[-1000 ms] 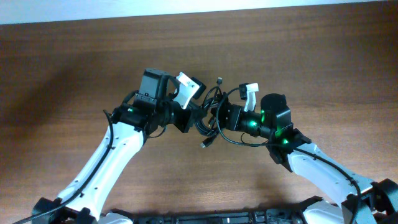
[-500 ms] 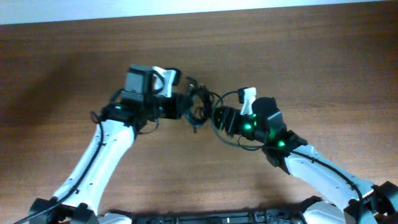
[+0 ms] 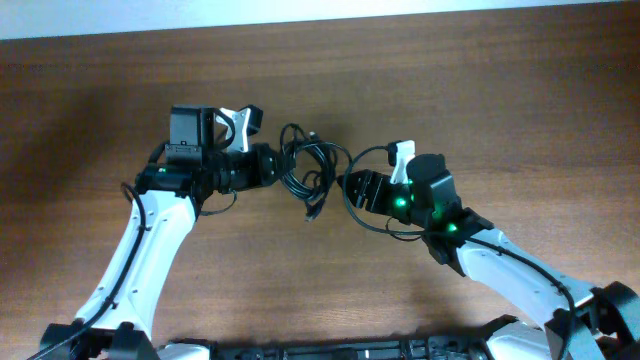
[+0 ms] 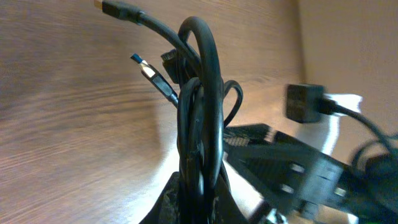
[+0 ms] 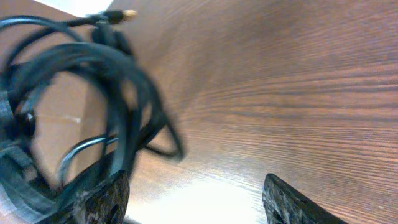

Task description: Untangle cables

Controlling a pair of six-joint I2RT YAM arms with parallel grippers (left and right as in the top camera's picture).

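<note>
The left gripper [image 3: 268, 168] is shut tight on the bundle of thin black looped cables [image 3: 308, 168]. The bundle sticks out from its tips toward the other arm, with its loops lying crosswise between the two grippers over the brown wooden table [image 3: 480, 90]. The right gripper [image 3: 350, 186] gapes wide and empty just beside the bundle's far edge, with the loops off to one side of its gap, so I judge it the free hand nearest a loose strand.

Tangled cables [image 3: 305, 168] filling the gap between left pincer [image 3: 273, 166] and right pincer [image 3: 350, 185], bare table [image 3: 480, 90] on every other side
</note>
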